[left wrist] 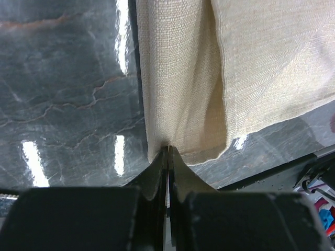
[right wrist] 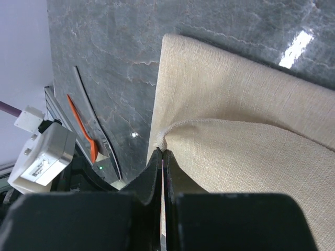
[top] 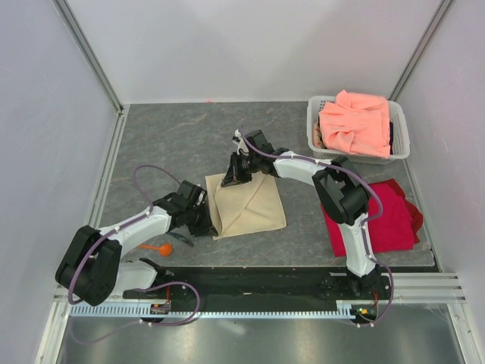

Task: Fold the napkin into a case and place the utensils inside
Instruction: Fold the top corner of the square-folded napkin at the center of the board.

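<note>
Grippers both clamp the napkin (left wrist: pixel 183 78): the left gripper (left wrist: pixel 167 149) is closed on its near edge, the right gripper (right wrist: pixel 162 151) closed on a puckered corner. Left of the right fingertips, its wrist view shows the orange spoon (right wrist: pixel 84 125) beside the thin dark utensil (right wrist: pixel 91 112). Only the top view shows the white basket (top: pixel 312 121) and red cloth (top: pixel 390 212) beyond that arm.

Bright, even light — glare streaks on tabletop (left wrist: pixel 120 151).
</note>
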Controlling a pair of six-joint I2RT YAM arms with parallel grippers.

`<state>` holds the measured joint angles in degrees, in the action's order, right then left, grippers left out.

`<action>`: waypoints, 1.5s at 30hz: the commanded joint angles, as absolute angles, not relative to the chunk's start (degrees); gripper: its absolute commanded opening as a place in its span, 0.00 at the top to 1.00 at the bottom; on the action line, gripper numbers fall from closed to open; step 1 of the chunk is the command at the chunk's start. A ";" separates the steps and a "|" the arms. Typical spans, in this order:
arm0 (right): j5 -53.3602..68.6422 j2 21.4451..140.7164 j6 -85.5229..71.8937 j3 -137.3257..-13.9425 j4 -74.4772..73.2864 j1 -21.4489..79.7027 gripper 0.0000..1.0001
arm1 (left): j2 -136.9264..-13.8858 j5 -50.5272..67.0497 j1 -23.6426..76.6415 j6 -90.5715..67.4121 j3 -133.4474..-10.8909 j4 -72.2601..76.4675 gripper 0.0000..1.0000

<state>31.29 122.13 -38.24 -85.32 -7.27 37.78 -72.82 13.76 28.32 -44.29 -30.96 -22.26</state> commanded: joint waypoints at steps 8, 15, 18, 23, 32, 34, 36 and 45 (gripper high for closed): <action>34.01 126.30 -41.92 -91.23 -2.73 38.23 1.00 | -70.57 14.50 28.21 -46.67 -29.44 -21.27 0.95; 34.19 129.90 -42.54 -95.00 -2.64 38.15 1.00 | -71.19 14.24 28.30 -46.58 -29.44 -21.00 0.95; 34.19 131.21 -42.80 -95.97 -2.55 38.23 1.00 | -71.19 14.06 28.21 -46.58 -29.18 -20.92 0.95; 34.36 132.54 -43.15 -97.21 -2.46 38.32 0.99 | -71.10 14.06 28.21 -46.49 -29.09 -20.92 0.95; 34.80 134.56 -43.77 -99.23 -2.55 38.23 0.90 | -68.39 12.22 28.21 -47.02 -29.09 -21.71 0.93; 35.15 134.74 -43.95 -99.93 -2.55 38.23 0.81 | -65.50 10.03 28.21 -47.63 -29.88 -23.63 0.90; 36.03 134.74 -43.86 -100.89 -2.72 38.15 0.71 | -63.64 7.14 28.21 -48.16 -31.63 -27.74 0.87; 36.91 123.24 -40.78 -96.08 -5.71 34.46 0.36 | -59.32 6.41 27.95 -47.03 -40.95 -33.49 0.77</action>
